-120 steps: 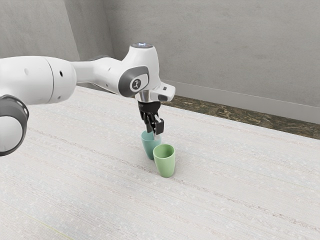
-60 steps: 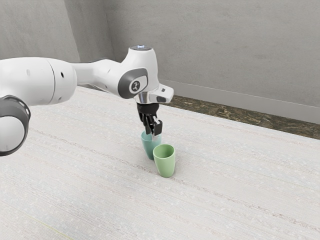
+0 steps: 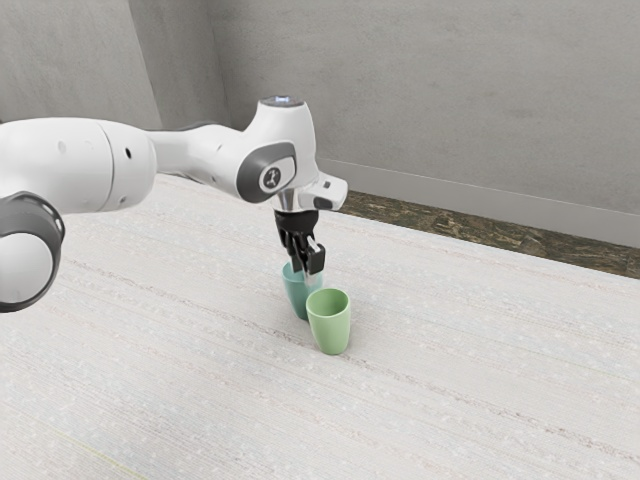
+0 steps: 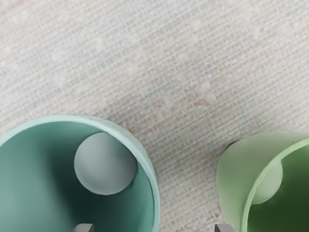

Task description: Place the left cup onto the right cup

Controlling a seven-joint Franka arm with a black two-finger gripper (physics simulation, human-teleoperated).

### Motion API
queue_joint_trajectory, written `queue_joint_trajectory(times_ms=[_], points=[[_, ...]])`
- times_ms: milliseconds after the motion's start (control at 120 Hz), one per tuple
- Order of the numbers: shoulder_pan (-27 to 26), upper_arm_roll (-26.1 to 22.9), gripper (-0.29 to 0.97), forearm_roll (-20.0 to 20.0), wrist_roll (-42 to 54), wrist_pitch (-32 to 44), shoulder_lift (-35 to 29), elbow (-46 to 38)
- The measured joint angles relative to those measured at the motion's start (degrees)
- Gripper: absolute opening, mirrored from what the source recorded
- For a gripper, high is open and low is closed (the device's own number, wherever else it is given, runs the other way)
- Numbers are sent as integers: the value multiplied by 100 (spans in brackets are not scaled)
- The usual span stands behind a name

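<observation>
Fingers (image 3: 315,260) of gripper (image 3: 305,268) wide, straddling teal cup (image 3: 295,296) rim, unclamped. Just beside, green cup (image 3: 328,320) at its 4 o'clock. Step: grasping. Next: squeeze rim, lift clear, carry over green cup.

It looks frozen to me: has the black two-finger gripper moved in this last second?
Yes: the black gripper has sunk slightly and drifted toward the exterior view's left, nearer the rim of the teal plastic cup.

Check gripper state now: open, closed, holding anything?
Gripper: open, lowered astride the teal cup's rim, holding nothing.
</observation>
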Motion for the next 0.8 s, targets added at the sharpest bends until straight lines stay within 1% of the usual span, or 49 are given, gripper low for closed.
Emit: queue_joint_trajectory(times_ms=[800], points=[[4, 0, 27, 8, 27, 129, 126, 25]])
